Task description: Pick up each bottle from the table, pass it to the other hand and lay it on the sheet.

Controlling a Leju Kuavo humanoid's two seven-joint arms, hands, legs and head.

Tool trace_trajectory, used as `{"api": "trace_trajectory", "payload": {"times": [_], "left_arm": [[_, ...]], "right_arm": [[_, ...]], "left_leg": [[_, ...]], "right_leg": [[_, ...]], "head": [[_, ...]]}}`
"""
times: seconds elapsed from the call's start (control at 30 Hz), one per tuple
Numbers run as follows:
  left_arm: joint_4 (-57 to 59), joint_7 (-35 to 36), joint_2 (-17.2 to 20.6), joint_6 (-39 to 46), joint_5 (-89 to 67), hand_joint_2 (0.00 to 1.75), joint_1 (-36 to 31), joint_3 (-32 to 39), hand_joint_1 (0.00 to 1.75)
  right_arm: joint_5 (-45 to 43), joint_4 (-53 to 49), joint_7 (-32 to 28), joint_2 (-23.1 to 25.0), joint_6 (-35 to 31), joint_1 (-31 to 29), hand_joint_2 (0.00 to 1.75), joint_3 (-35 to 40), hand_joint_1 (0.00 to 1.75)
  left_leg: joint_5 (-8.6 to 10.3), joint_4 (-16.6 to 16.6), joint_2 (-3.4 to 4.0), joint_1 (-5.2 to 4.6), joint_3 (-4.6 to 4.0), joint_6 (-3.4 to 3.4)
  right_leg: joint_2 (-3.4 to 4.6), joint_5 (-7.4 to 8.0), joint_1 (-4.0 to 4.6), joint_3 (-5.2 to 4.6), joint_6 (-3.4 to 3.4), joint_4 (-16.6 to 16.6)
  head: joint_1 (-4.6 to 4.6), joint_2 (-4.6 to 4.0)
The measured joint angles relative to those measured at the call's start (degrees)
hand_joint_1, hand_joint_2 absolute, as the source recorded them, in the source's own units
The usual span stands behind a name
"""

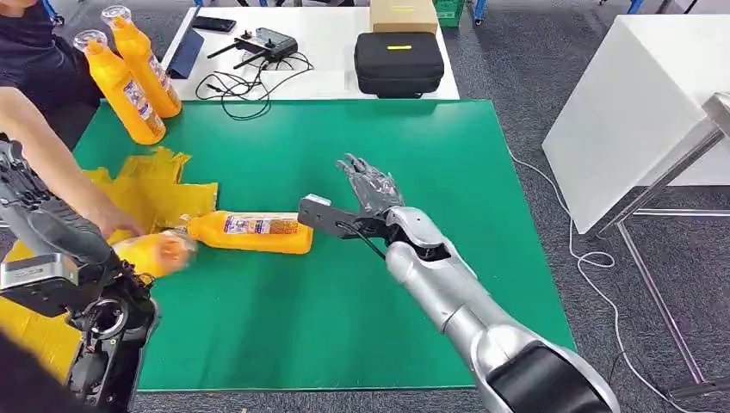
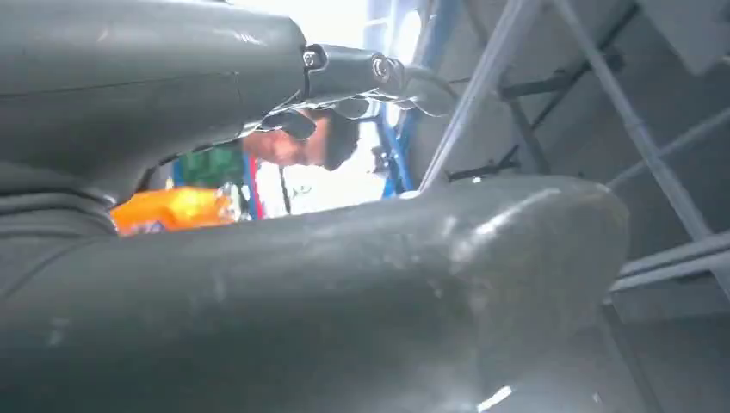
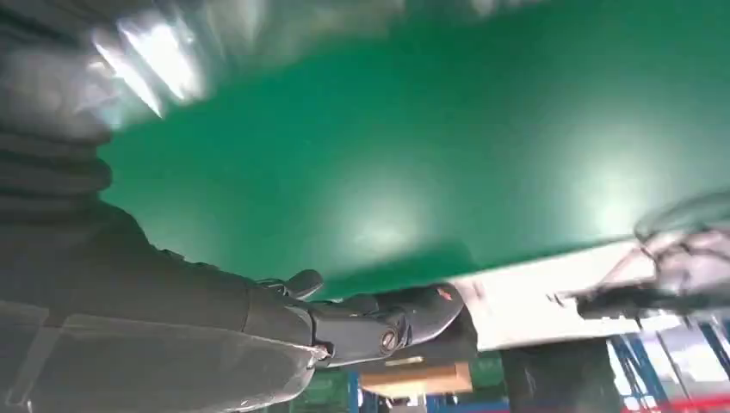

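Observation:
An orange bottle (image 1: 250,231) lies on its side on the green mat (image 1: 344,327), neck toward the yellow sheet (image 1: 155,194). My right hand (image 1: 370,185) hovers just right of the bottle's base, fingers spread and empty; its fingers (image 3: 379,323) also show over the mat. A second orange bottle (image 1: 155,252), blurred, lies at the sheet's edge with a person's hand (image 1: 119,225) on it. My left hand (image 1: 108,323) is just left of that bottle, thumb (image 2: 344,284) and fingers apart, the bottle (image 2: 172,209) showing through the gap. Two more bottles (image 1: 129,73) lean at the mat's far left.
A person's arm (image 1: 43,146) reaches in from the far left. Behind the mat, a white table carries a black case (image 1: 399,62), a cardboard box (image 1: 403,13), a controller (image 1: 267,41) and cables. A white table (image 1: 637,103) stands to the right.

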Motion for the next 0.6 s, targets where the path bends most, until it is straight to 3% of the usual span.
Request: {"api": "trace_trajectory", "payload": {"times": [0.43, 0.6], "left_arm": [[3.19, 0.00, -1.20, -2.07, 3.43, 0.00, -2.73, -3.17, 0.00], [3.69, -0.02, -2.64, -1.90, 2.03, 0.00, -2.57, -3.21, 0.00]], "right_arm": [[3.83, 2.23, 6.09, 7.10, 7.33, -1.83, 0.00, 3.64, 0.00], [-8.78, -1.29, 10.73, 8.72, 10.16, -1.40, 0.00, 13.34, 0.00]], "left_leg": [[0.00, 0.00, 0.05, 0.00, 0.02, -0.01], [0.00, 0.00, 0.07, 0.00, 0.01, -0.01]], "right_leg": [[0.07, -0.01, 0.01, -0.01, 0.00, 0.02], [0.08, -0.01, 0.00, -0.01, 0.00, 0.02]], "head": [[0.00, 0.02], [0.00, 0.02]]}}
